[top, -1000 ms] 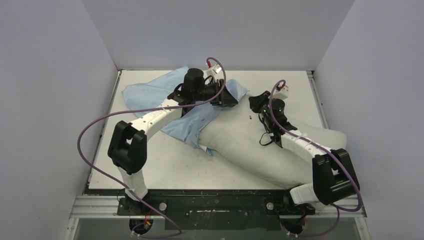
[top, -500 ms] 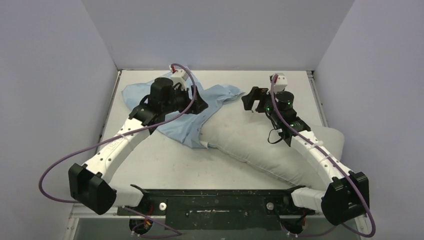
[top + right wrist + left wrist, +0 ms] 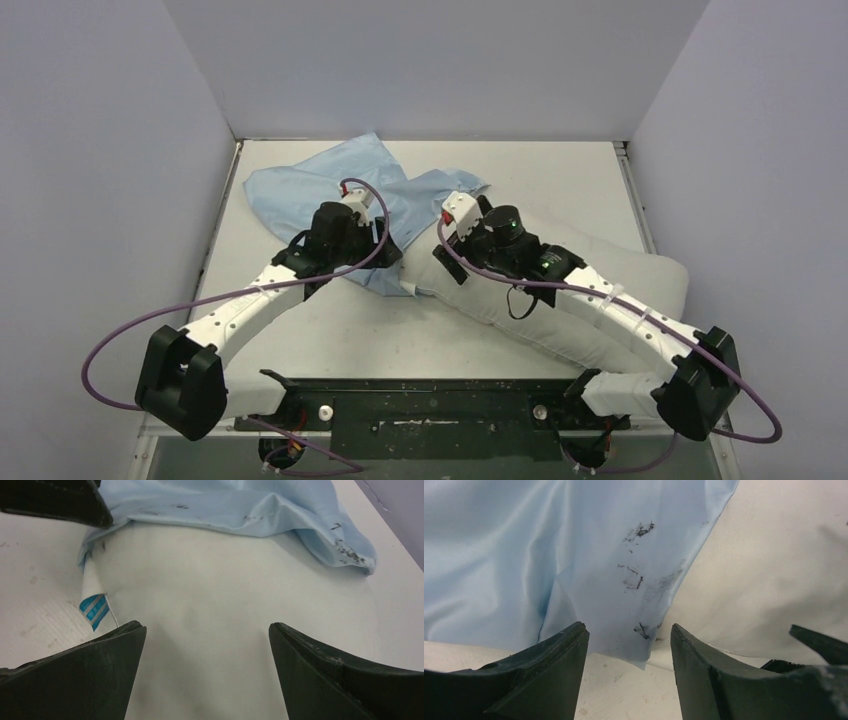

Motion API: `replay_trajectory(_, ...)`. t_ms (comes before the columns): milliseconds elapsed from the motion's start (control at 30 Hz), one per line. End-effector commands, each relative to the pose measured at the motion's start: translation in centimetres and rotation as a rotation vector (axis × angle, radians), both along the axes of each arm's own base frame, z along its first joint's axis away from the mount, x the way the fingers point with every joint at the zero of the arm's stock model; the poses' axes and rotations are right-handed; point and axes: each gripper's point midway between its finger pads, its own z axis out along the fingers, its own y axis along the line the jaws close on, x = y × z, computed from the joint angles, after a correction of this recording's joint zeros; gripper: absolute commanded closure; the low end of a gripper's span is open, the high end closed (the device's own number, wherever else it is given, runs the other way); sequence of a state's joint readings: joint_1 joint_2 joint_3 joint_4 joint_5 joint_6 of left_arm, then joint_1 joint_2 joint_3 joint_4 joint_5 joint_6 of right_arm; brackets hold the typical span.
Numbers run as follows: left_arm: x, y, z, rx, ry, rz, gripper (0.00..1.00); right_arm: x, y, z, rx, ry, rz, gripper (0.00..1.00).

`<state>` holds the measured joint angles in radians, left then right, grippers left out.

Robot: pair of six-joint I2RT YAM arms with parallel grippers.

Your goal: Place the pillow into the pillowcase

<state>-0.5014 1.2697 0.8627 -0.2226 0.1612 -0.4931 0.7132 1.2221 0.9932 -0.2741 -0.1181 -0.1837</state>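
Note:
The light-blue pillowcase (image 3: 300,185) lies crumpled at the far left, and its edge drapes over the left end of the off-white pillow (image 3: 620,275), which stretches toward the right. My left gripper (image 3: 388,258) stands open at the pillowcase's near corner. In the left wrist view that smudged corner (image 3: 644,645) hangs between the open fingertips (image 3: 629,635), untouched. My right gripper (image 3: 440,262) is open just over the pillow's left end. From the right wrist, bare pillow fabric (image 3: 225,595) fills the wide gap of that gripper (image 3: 207,627), with a blue-striped tag (image 3: 94,610) to the left.
The two grippers sit close together; a left finger (image 3: 60,500) shows at the top left of the right wrist view. The white table (image 3: 330,330) is walled at the back and both sides. The right arm lies across the pillow.
Both grippers pulled back from the far side to the pillow's left end. The right gripper swung left and opened wide. The left gripper moved to the pillowcase's near corner, its jaws wider.

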Motion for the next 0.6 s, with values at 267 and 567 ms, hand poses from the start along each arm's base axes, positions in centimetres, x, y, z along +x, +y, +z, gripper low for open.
replay_trajectory(267, 2.0, -1.8, 1.4, -0.123, -0.113, 0.016, 0.47, 2.2, 0.9, -3.0, -0.233, -0.071, -0.107, 0.0)
replay_trajectory(567, 2.0, -2.8, -0.4, -0.14, -0.064, 0.023, 0.8, 2.3, 3.2, -5.0, -0.081, 0.063, -0.06, 0.25)
